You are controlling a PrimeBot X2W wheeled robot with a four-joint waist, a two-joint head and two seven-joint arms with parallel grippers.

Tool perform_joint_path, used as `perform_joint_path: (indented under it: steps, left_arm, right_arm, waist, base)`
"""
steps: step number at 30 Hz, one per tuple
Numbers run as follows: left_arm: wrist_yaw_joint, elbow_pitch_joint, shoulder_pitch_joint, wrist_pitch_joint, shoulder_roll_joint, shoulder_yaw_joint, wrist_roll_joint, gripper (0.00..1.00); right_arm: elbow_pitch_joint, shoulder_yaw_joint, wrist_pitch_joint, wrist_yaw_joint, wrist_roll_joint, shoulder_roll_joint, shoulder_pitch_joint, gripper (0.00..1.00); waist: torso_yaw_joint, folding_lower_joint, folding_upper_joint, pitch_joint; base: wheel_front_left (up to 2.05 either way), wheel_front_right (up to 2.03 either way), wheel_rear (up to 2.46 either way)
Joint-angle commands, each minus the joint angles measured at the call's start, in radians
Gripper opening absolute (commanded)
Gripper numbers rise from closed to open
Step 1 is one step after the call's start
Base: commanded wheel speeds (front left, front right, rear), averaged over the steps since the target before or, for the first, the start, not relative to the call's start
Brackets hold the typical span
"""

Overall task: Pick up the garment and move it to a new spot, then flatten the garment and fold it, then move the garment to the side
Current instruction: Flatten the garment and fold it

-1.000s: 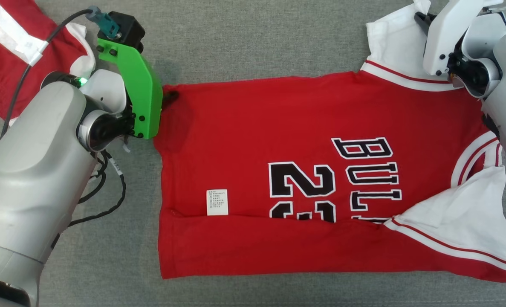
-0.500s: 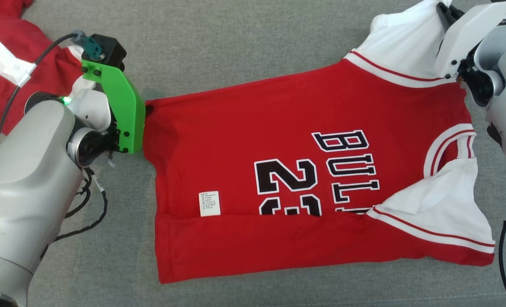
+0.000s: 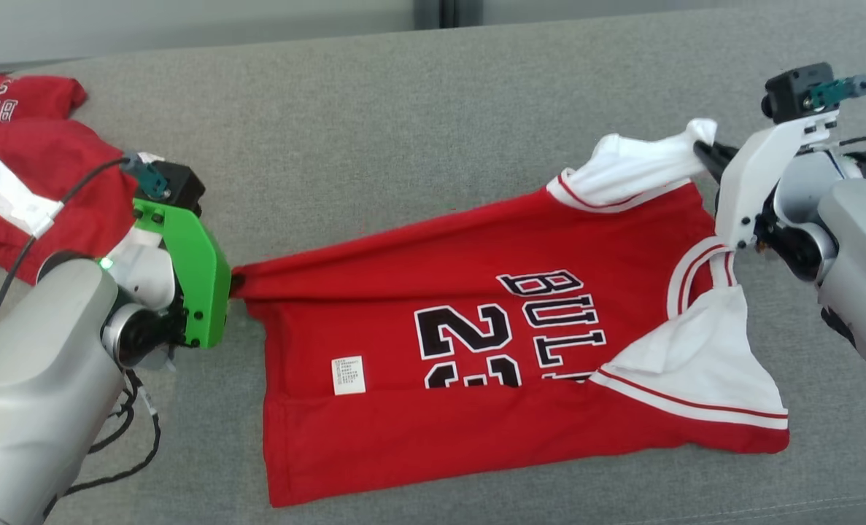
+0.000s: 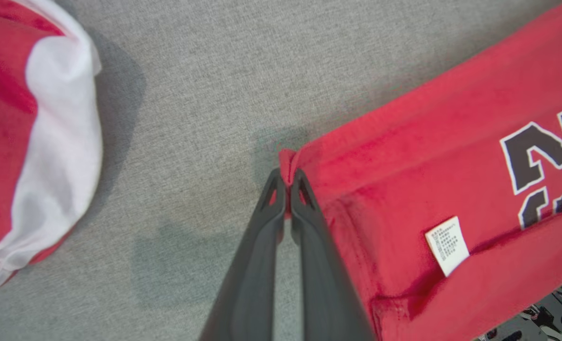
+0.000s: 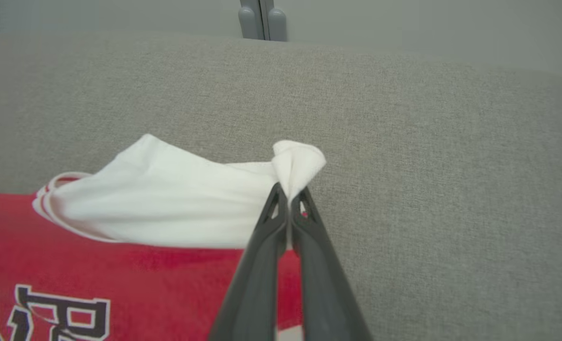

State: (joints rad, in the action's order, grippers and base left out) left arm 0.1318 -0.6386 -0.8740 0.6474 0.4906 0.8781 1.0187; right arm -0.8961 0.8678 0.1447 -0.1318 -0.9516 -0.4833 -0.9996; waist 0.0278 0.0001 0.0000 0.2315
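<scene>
Head view showed the jersey (image 3: 520, 394) spread on the grey couch (image 3: 403, 109), near edge already folded over — left gripper (image 4: 288, 182) clamped on the far hem corner (image 4: 286, 158), right gripper (image 5: 288, 196) clamped on the white sleeve (image 5: 167, 208) — second fold probably starting, side move undone.

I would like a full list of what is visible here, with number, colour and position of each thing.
jersey: one, red and white, black lettering, middle of the surface
label: one, white, on the jersey near its hem
garment heap: one, red and white, far left
tape strip: one, white, on the heap
surface: one, grey fabric, under everything
left gripper: one, dark, green mount, shut on the jersey's hem corner
right gripper: one, dark, white mount, shut on the jersey's white sleeve
</scene>
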Motion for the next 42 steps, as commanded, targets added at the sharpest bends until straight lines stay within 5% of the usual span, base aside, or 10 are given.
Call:
perform_joint_path:
  steps: [1,11,25,26,27,28,29,30,37,42]
  left_arm:
    - [-0.003,0.005,0.029,0.005,0.020,0.009,0.008,0.00]
    - [-0.003,0.115,0.133,0.117,0.096,0.068,0.071,0.00]
    - [-0.062,0.264,0.221,0.245,0.119,0.086,0.157,0.00]
    - [-0.064,0.267,0.227,0.244,0.118,0.087,0.159,0.00]
    - [-0.065,0.270,0.234,0.243,0.116,0.090,0.162,0.14]
    - [-0.067,0.272,0.241,0.243,0.114,0.091,0.165,0.50]
    - [-0.068,0.274,0.247,0.246,0.114,0.092,0.170,0.91]
    - [-0.069,0.276,0.250,0.246,0.115,0.092,0.173,1.00]
    - [-0.075,0.303,0.236,0.201,0.150,0.062,0.162,1.00]
    - [-0.064,0.356,0.237,0.044,0.175,-0.024,0.162,1.00]
  right_arm:
    - [0.028,0.016,0.018,0.002,-0.018,-0.021,0.028,0.00]
    - [0.192,0.121,0.169,0.002,-0.128,-0.139,0.145,0.00]
    - [0.219,0.195,0.300,0.002,-0.226,-0.179,0.225,0.00]
    - [0.218,0.199,0.304,0.002,-0.230,-0.177,0.228,0.26]
    - [0.215,0.203,0.310,0.002,-0.235,-0.175,0.231,0.47]
    - [0.213,0.206,0.313,0.002,-0.240,-0.173,0.236,0.97]
    - [0.211,0.210,0.326,0.002,-0.248,-0.170,0.244,1.00]
    - [0.211,0.214,0.335,0.002,-0.255,-0.168,0.249,1.00]
    - [0.258,0.204,0.338,0.002,-0.309,-0.195,0.261,1.00]
    - [0.396,0.129,0.179,0.002,-0.379,-0.251,0.304,1.00]
  waist:
    - [-0.036,-0.0001,0.0000,-0.072]
    - [-0.065,-0.0001,0.0000,-0.143]
    - [-0.058,-0.0001,0.0000,-0.162]
    - [-0.059,-0.0001,0.0000,-0.161]
    - [-0.059,-0.0001,0.0000,-0.161]
    - [-0.059,-0.0001,0.0000,-0.162]
    - [-0.059,-0.0001,0.0000,-0.164]
    - [-0.059,-0.0001,0.0000,-0.165]
    - [-0.054,-0.0001,0.0000,-0.184]
    - [-0.041,-0.0001,0.0000,-0.218]
  base:
    - [0.00,0.00,0.00]
    - [0.00,0.00,0.00]
    - [0.00,0.00,0.00]
    - [0.00,0.00,0.00]
    - [0.00,0.00,0.00]
    - [0.00,0.00,0.00]
    - [0.00,0.00,0.00]
    - [0.00,0.00,0.00]
    - [0.00,0.00,0.00]
    - [0.00,0.00,0.00]
